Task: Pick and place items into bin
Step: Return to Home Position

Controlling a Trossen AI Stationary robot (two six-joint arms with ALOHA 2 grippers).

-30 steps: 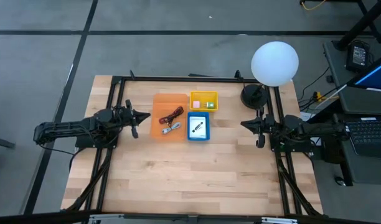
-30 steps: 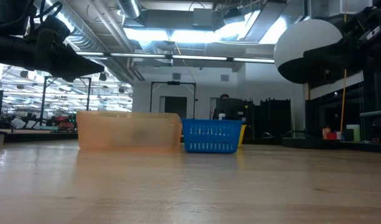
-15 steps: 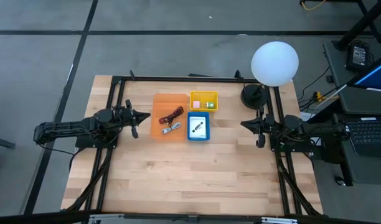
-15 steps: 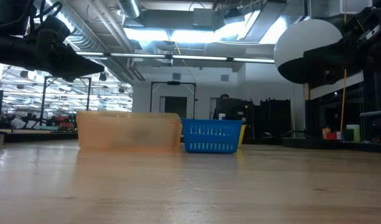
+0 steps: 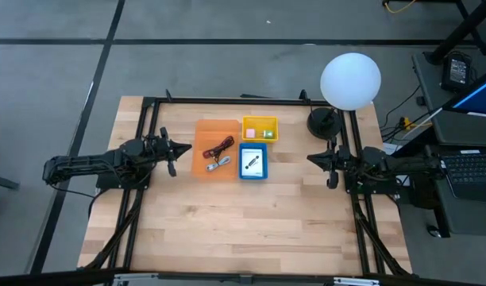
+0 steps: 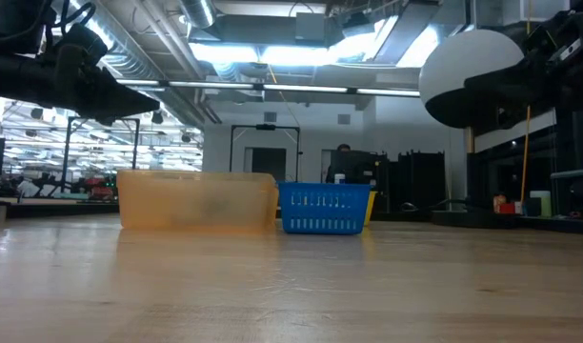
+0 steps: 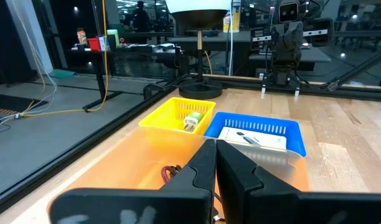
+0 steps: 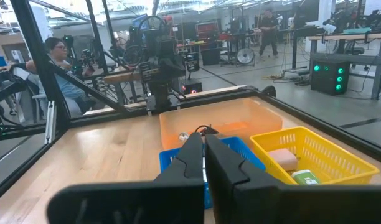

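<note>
Three bins stand on the table's far half. The orange bin [image 5: 215,148] holds a red cable [image 5: 225,144], a black cable and a white-grey cable [image 5: 217,164]. The blue bin [image 5: 253,162] holds white cards with black marks [image 7: 253,138]. The yellow bin [image 5: 260,129] holds a pink piece [image 8: 281,157] and a green piece [image 8: 305,178]. My left gripper [image 5: 173,151] hovers left of the orange bin, shut and empty; it shows in its wrist view as my left gripper [image 7: 215,163]. My right gripper [image 5: 329,161] hovers right of the bins, shut and empty; its wrist view shows my right gripper [image 8: 204,155].
A white globe lamp [image 5: 350,80] on a black base [image 5: 323,121] stands at the table's far right corner. A black frame [image 5: 227,100] runs along the far edge and both sides. The near half of the wooden table [image 5: 243,230] is bare. A person [image 8: 60,68] sits beyond the table.
</note>
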